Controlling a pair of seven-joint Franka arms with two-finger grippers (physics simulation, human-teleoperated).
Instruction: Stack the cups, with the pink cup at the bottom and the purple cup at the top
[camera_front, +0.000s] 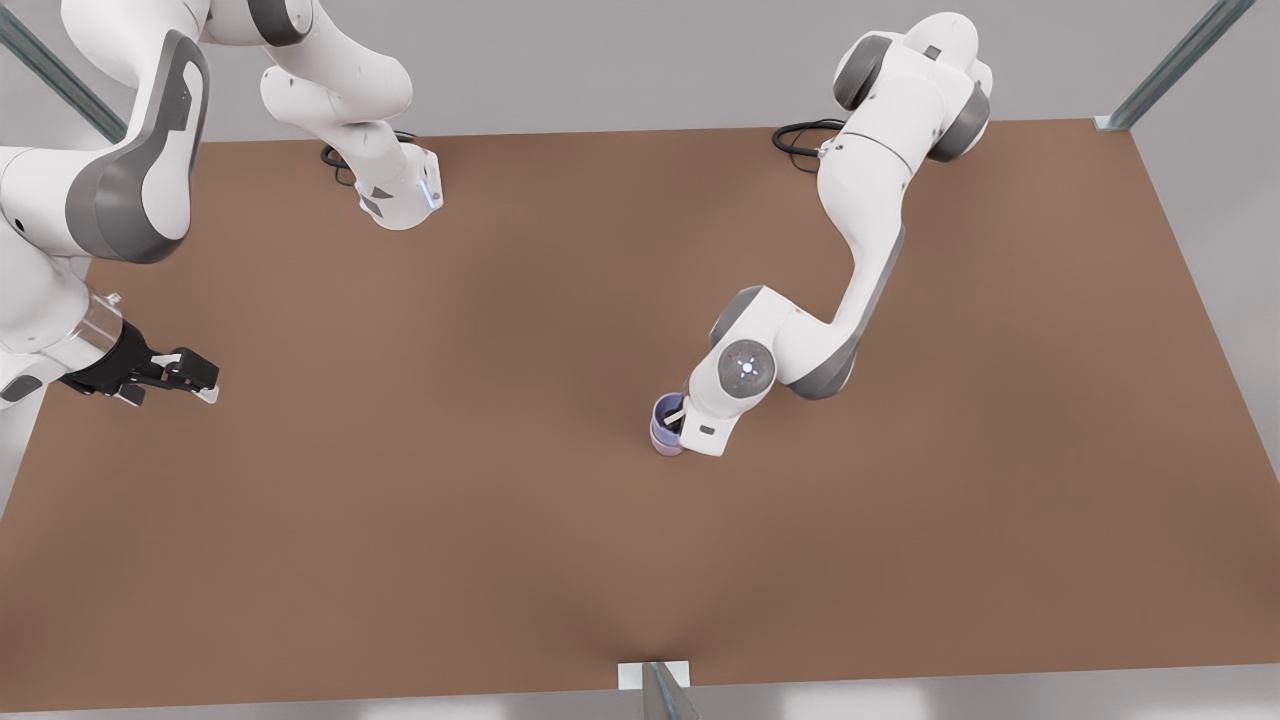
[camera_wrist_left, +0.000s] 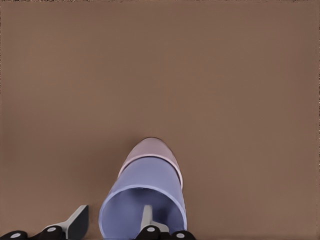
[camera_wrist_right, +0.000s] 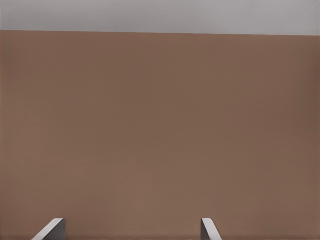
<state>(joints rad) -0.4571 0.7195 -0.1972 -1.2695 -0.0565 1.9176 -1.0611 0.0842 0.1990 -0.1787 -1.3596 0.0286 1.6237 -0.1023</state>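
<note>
We read no brand, label or writing on any surface. The purple cup (camera_front: 665, 417) sits nested in the pink cup (camera_front: 667, 446) near the middle of the brown table (camera_front: 500, 450), the pink one showing as a rim below it. The left gripper (camera_wrist_left: 111, 220) straddles the purple cup's wall, one finger inside and one outside, spread a little; whether a finger touches the wall we cannot quite tell. The left arm hides part of the cups in the front view. The right gripper (camera_front: 200, 385) waits well apart from the cups, fingers spread above bare table.
</note>
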